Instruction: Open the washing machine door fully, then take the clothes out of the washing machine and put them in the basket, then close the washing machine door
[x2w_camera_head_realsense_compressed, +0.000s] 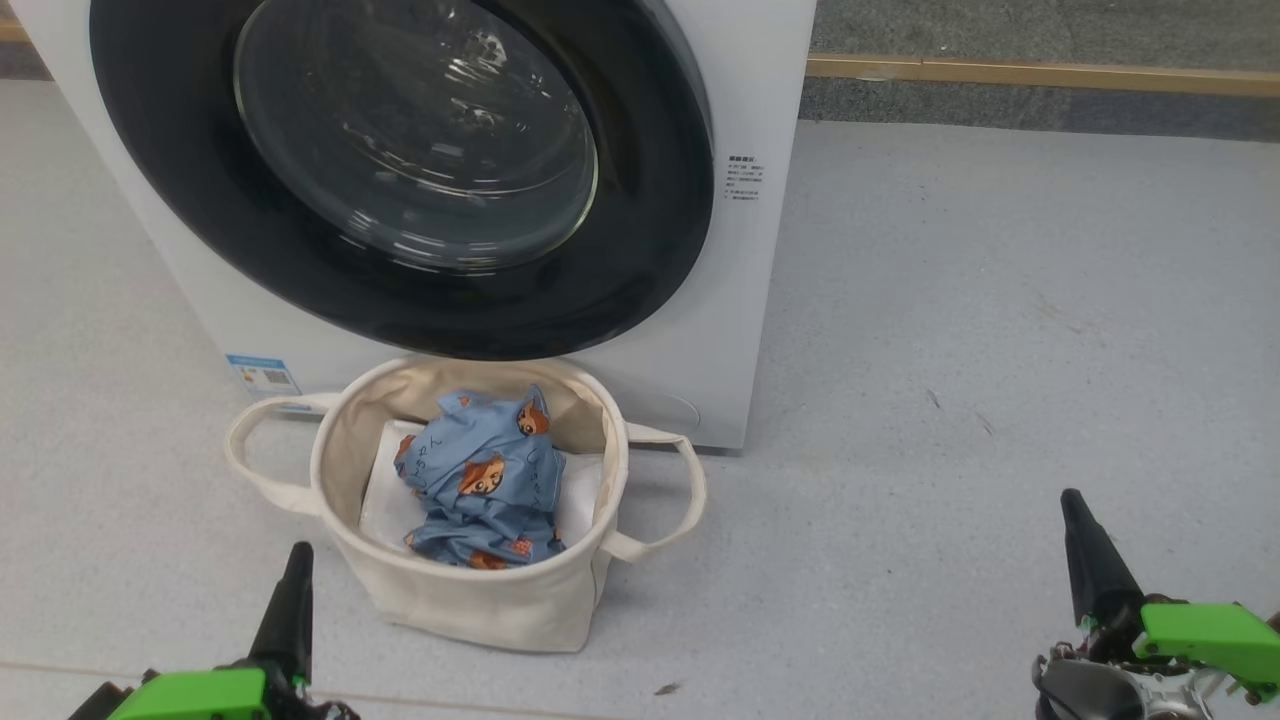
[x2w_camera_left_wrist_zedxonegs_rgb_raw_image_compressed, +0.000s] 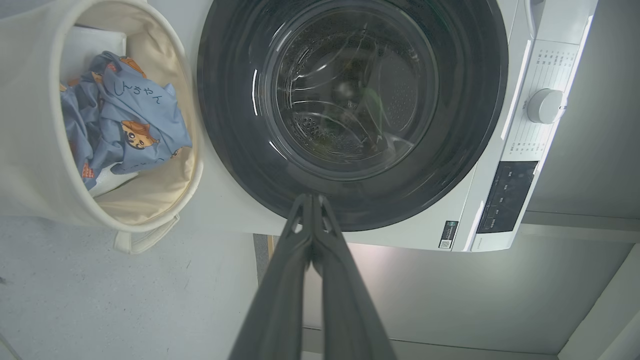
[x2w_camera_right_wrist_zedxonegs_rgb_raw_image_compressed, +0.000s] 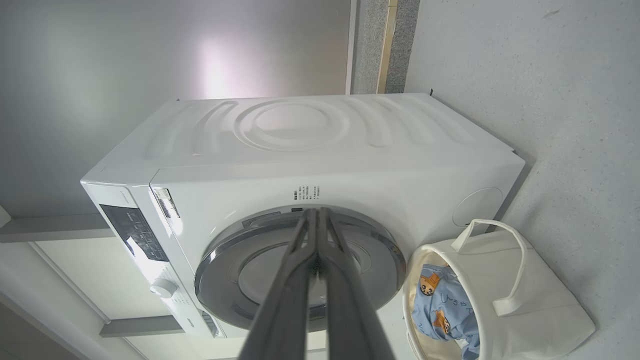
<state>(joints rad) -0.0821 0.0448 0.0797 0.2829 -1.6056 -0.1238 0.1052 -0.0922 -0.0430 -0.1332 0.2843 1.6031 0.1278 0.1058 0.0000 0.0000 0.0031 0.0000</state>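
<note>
Floor (x2w_camera_head_realsense_compressed: 950, 400), grey and speckled, carries a white box-shaped front-loading washing machine (x2w_camera_head_realsense_compressed: 760, 300); its large round door (x2w_camera_head_realsense_compressed: 400, 310), a glossy black rim around bulging clear glass, sits shut flush against the front. A round cream canvas basket (x2w_camera_head_realsense_compressed: 480, 600) with two loop handles stands just before the machine, below the door, holding the light blue cartoon-printed clothes (x2w_camera_head_realsense_compressed: 490, 480) on a white sheet lining (x2w_camera_head_realsense_compressed: 385, 500). Both the left gripper (x2w_camera_head_realsense_compressed: 298, 560) and the right gripper (x2w_camera_head_realsense_compressed: 1072, 505) have their dark fingers pressed together, empty.
</note>
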